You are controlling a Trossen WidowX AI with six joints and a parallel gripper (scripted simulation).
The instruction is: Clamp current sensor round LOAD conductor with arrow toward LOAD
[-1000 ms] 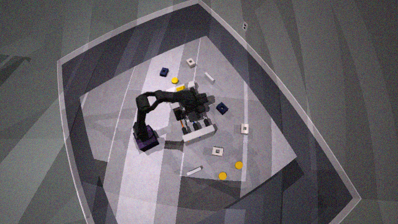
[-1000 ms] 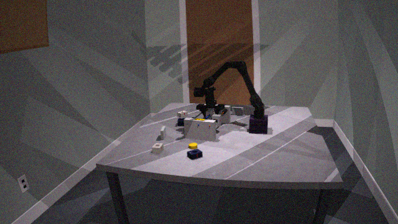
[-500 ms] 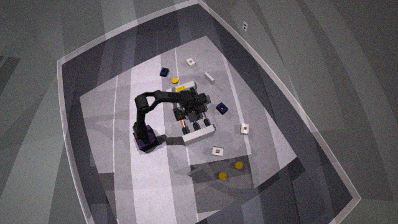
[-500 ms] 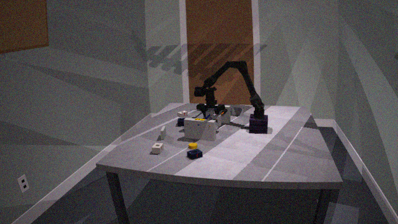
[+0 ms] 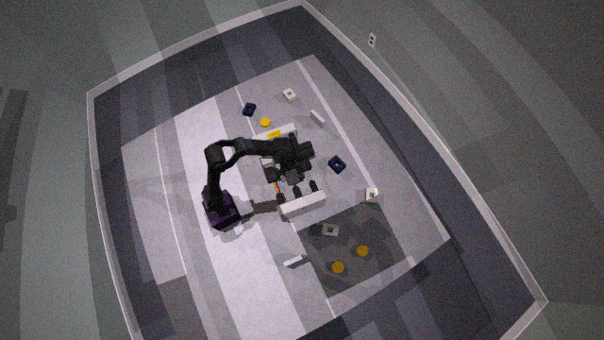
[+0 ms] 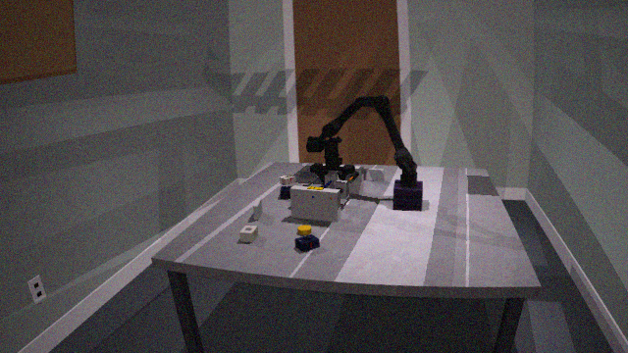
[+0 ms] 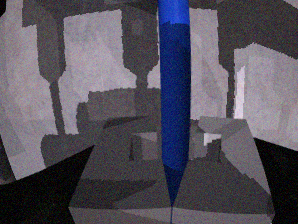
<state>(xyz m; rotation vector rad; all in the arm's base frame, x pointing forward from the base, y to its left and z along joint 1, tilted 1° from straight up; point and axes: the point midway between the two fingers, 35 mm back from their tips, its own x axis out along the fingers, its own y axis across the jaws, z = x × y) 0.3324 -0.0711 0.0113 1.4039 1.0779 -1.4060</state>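
1. The gripper [image 5: 293,178] [image 6: 334,172] [image 7: 177,149] stands wide, but it is not empty: it has the grey sensor [image 7: 120,192] between its fingers. The sensor is up at the blue wire [image 5: 295,188] [image 6: 328,184] [image 7: 175,95], with one half on each side. I can't tell if it has clicked shut. If the squeeze is too weak, or the wire gets pinched at the edge, the halves could pop apart when the fingers let go.

2. I can't see the arrow. If the sensor is the wrong way round, a good click still won't make it right, so I'd check that before letting go.

3. The blue wire looks lined up with the narrow gap. A crooked push could bend it or twist the sensor.

4. The orange wire [image 5: 276,187] [image 6: 350,177] is close by. If the fingers open fast or swing sideways, they could bump it.

5. The yellow tag [image 5: 274,134] [image 6: 315,188] sits on a white block [image 5: 289,128] [image 6: 315,205]. I can't read it from here, so mixing up the wires is a worry too.

6. Further out on the bench [image 5: 198,123] [image 6: 392,275], a dark blue block [image 5: 339,162] [image 6: 286,192] could get knocked if the arm leaves low.
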